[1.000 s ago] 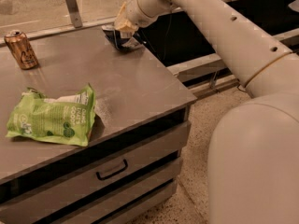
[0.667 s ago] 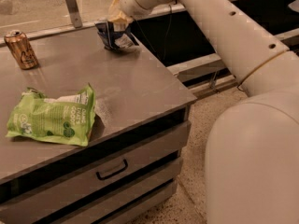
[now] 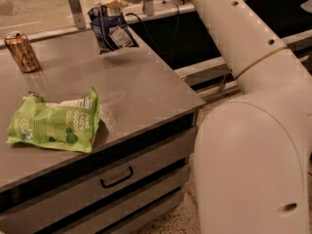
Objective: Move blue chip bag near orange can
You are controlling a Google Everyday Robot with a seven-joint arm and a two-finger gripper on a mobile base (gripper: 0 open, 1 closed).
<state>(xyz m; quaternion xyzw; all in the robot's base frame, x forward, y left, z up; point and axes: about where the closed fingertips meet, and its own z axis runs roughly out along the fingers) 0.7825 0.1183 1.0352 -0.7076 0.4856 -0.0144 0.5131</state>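
The blue chip bag [image 3: 110, 29], dark blue and white with wrinkled foil, hangs in the air above the far edge of the grey counter [image 3: 141, 87]. My gripper [image 3: 113, 1] is at the top of the view, shut on the bag's upper end. The orange can [image 3: 22, 52] stands upright at the counter's far left, well to the left of the bag. My white arm reaches in from the right.
A lime-green chip bag [image 3: 53, 123] lies flat on the counter's near left. A drawer with a dark handle [image 3: 117, 177] is below the counter front. A metal post [image 3: 74, 5] stands behind the counter. My white base [image 3: 253, 169] fills the lower right.
The gripper has lifted the blue chip bag off the counter and carried it left, toward the can. The can and green bag have not moved.
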